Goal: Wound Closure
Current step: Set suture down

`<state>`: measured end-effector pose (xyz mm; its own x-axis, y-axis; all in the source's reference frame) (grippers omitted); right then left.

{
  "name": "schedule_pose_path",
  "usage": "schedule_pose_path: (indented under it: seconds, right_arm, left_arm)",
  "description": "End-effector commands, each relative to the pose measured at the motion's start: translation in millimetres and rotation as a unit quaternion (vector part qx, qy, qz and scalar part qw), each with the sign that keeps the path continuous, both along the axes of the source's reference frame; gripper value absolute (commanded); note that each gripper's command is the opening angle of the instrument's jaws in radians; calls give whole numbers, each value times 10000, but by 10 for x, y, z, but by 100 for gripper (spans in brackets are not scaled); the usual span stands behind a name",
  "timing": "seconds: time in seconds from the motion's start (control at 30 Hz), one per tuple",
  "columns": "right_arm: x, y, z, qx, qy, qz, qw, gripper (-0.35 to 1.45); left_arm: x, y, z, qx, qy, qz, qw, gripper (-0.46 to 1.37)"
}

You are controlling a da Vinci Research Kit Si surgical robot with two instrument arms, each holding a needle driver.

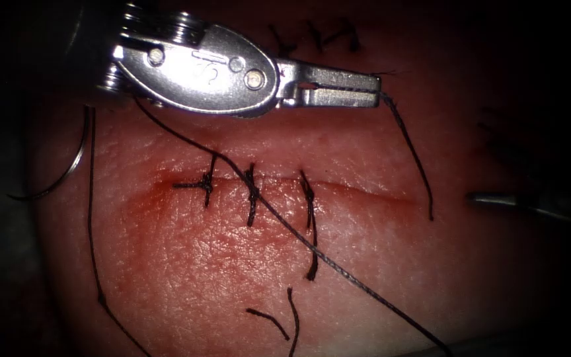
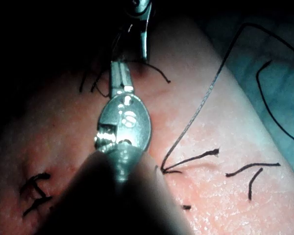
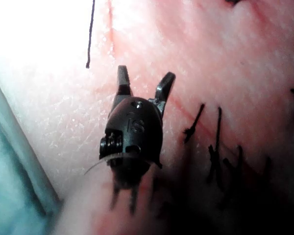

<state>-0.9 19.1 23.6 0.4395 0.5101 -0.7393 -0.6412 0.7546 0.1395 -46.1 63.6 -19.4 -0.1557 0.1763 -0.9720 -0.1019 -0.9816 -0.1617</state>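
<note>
left tool: reaching in over the tissue above the cut, jaws pressed together on the thread at their tip, apparently to keep the strand lifted off the surface.
right tool: hovering over bare tissue with jaws spread apart, gripping nothing; in the endoscope view its tip is lying at the right end of the cut.
needle: lying free at the left edge of the tissue, outside the wound, held by neither tool; its curve is running roughly top to bottom, bowing rightward, its lower end pointing left.
thread course: one length hanging from the clamped tip toward the cut's right part; a long strand crossing the stitches diagonally to lower right.
cut: running horizontally, three stitches sitting across its left part, its right part looking unstitched.
cut ends: lying loose below the cut.
</note>
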Motion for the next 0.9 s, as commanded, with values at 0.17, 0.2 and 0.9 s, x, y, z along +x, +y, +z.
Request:
schedule_pose_path:
  seconds: [0.17,0.2,0.9]
  right_arm:
    - [-29,-2,-10,-14,-310,168,9994,70]
    - [-31,-2,-10,-14,-317,171,9993,70]
    - [-37,-14,-19,-13,-271,148,9995,74]
  left_arm:
    - [-45,-16,33,697,-621,526,9942,-35]
    - [-49,-17,37,736,-661,568,9935,-35]
    - [-143,-65,207,2257,-210,1577,9611,-35]
